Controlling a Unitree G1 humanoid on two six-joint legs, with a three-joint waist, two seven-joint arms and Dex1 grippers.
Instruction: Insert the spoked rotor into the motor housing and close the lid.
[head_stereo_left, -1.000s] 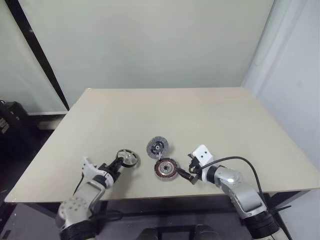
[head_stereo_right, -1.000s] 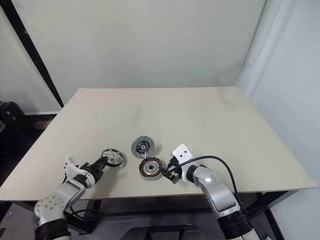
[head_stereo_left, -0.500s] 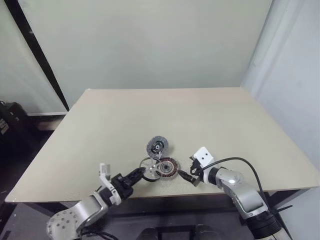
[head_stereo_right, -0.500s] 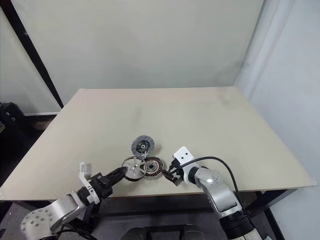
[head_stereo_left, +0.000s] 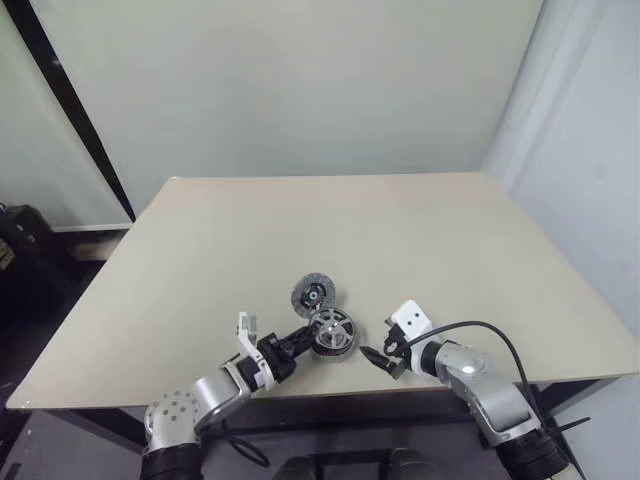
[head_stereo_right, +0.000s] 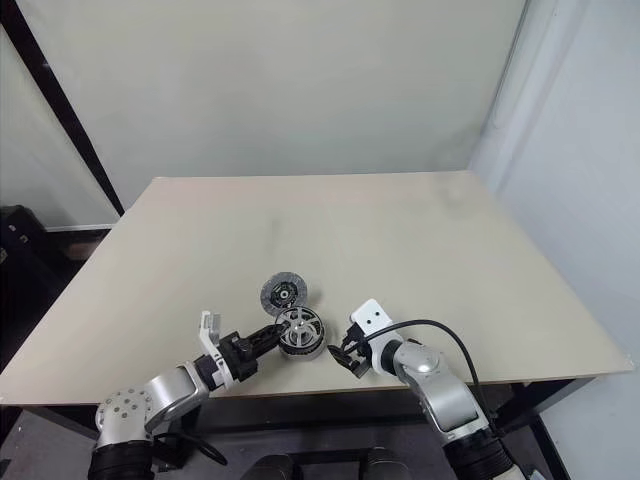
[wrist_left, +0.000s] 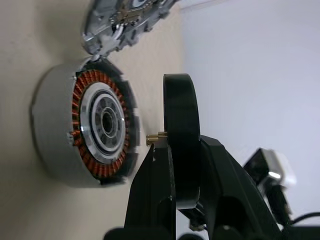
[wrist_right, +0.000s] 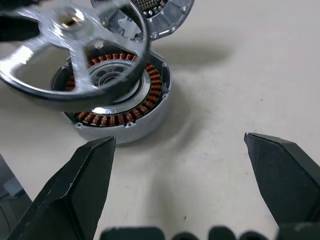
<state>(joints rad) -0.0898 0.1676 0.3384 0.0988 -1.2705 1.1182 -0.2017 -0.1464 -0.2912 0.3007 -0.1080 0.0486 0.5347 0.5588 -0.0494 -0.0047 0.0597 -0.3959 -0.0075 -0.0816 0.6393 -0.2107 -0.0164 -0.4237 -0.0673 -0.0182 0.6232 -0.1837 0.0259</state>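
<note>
Right wrist view: spoked rotor (wrist_right: 70, 45) hanging just above motor housing (wrist_right: 117, 95), tilted, near edge lower than far edge, not yet seated over the coppery windings. Left gripper (head_stereo_left: 300, 340) pinched on the rotor's dark rim, seen edge-on from the left wrist with the small brass hub pin pointing toward the housing's silvery centre. Right gripper (wrist_right: 182, 187) spread wide, empty, hovering just beside the housing on the bare table (head_stereo_left: 420, 250), touching nothing. Housing flat on the table near the front edge; lid (head_stereo_left: 313, 294) just behind it, propped up at an angle with speckled face forward, its lower edge very close to the housing's rim, contact hard to judge. Likely trouble from here, as a judgement only: rotor lowered while tilted, rim catching on the windings or on the housing wall and jamming instead of dropping onto the centre; hub pin off-centre, scraping the inner ring; housing unsupported by the spread right gripper, so any sideways push from the rotor sliding it toward the table's front edge or into the leaning lid and knocking that flat or away. Release before full seating another risk, leaving the rotor cocked and the lid unable to close. Level first, centre over the hub, then straight down.
</note>
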